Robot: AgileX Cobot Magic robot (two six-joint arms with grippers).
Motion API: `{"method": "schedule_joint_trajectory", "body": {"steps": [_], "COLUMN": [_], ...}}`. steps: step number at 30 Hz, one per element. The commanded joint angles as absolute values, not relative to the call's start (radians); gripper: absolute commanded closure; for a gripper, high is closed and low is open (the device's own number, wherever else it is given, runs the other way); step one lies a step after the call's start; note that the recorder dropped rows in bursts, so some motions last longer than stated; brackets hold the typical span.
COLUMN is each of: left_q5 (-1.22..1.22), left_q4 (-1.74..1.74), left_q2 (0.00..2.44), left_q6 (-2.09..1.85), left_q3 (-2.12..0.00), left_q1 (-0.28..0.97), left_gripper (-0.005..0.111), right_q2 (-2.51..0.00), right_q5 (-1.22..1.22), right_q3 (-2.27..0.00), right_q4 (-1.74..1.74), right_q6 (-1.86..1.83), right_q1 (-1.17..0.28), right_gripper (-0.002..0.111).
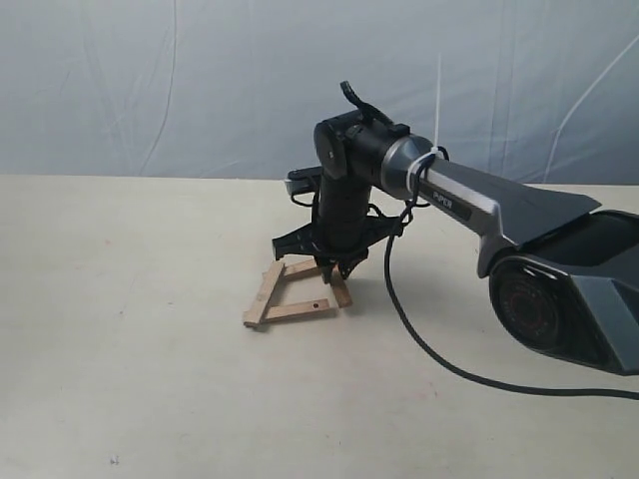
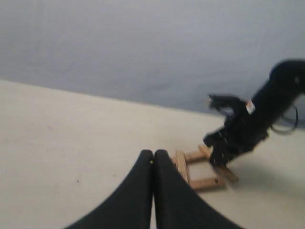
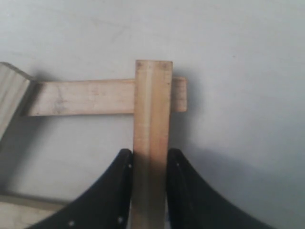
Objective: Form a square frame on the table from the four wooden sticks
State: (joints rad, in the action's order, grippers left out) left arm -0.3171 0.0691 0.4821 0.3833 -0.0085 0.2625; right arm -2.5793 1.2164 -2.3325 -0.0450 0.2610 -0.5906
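Note:
Four light-brown wooden sticks form a rough square frame (image 1: 295, 292) on the pale table (image 1: 130, 339). My right gripper (image 1: 337, 269) reaches down over the frame's right side. In the right wrist view it (image 3: 148, 160) is shut on the right stick (image 3: 152, 114), whose far end lies across the far stick (image 3: 81, 97). The left stick (image 1: 265, 292) and the near stick (image 1: 300, 310) with a dark hole lie on the table. My left gripper (image 2: 153, 155) is shut and empty, hovering short of the frame (image 2: 200, 167); it does not show in the exterior view.
A black cable (image 1: 439, 359) runs from the right arm (image 1: 469, 200) across the table on the right. A blue-grey wrinkled backdrop (image 1: 200, 80) rises behind the table's far edge.

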Motion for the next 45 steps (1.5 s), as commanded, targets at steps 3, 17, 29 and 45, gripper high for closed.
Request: {"method": "schedule_joint_trajectory", "body": {"steps": [3, 17, 29, 45], "left_q5": [-0.409, -0.352, -0.456, -0.438], "left_q4": [0.289, 0.849, 1.302, 1.332], "left_q2": [1.108, 1.946, 2.04, 2.04], "left_q6": [0.502, 0.98, 1.432, 1.44], "left_q3": [-0.265, -0.805, -0.918, -0.928], "left_q1": [0.285, 0.278, 0.278, 0.252], "left_gripper": [0.107, 0.107, 0.107, 0.107], "right_q2": [-2.565, -2.565, -2.565, -2.573], "right_q5": [1.221, 1.221, 1.221, 1.221], "right_q3": [-2.341, -2.341, -2.341, -2.341], "right_q4": [-0.038, 0.014, 0.049, 0.019], "right_q6": [0.243, 0.242, 0.242, 0.257], "right_q1": [-0.588, -0.59, -0.59, -0.607], "right_gripper": [0.109, 0.109, 0.109, 0.109]}}
